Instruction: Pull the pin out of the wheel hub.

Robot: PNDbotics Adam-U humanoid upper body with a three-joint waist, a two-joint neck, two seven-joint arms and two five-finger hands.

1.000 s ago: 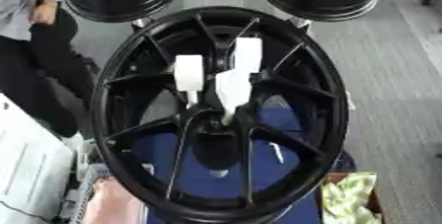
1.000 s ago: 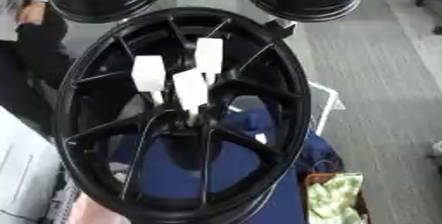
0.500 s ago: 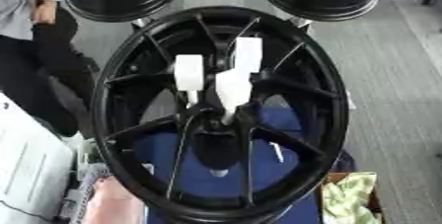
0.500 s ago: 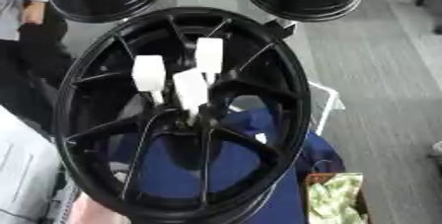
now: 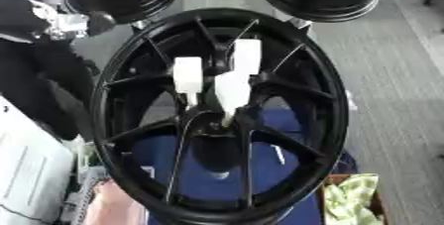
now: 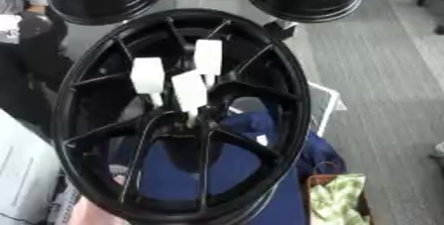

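Grey flooring [image 5: 390, 70] filled the background behind my black wheel hub [image 5: 221, 115], which stood upright and dominated the view. Three white pins sat at the hub's centre: a left pin [image 5: 187, 75], an upper pin [image 5: 246, 56] and a middle pin [image 5: 232, 91] whose thin tip ran into the centre bore. Only my left hand showed, so I could not tell how the right hand's fingers stood. I judged the pins light, rigid and smooth, best taken around the broad white body rather than the slim stem. Spokes crowded close beside them, leaving open room only straight out from the hub's face. Blue cloth [image 5: 208, 169] lay behind the hub's lower spokes.
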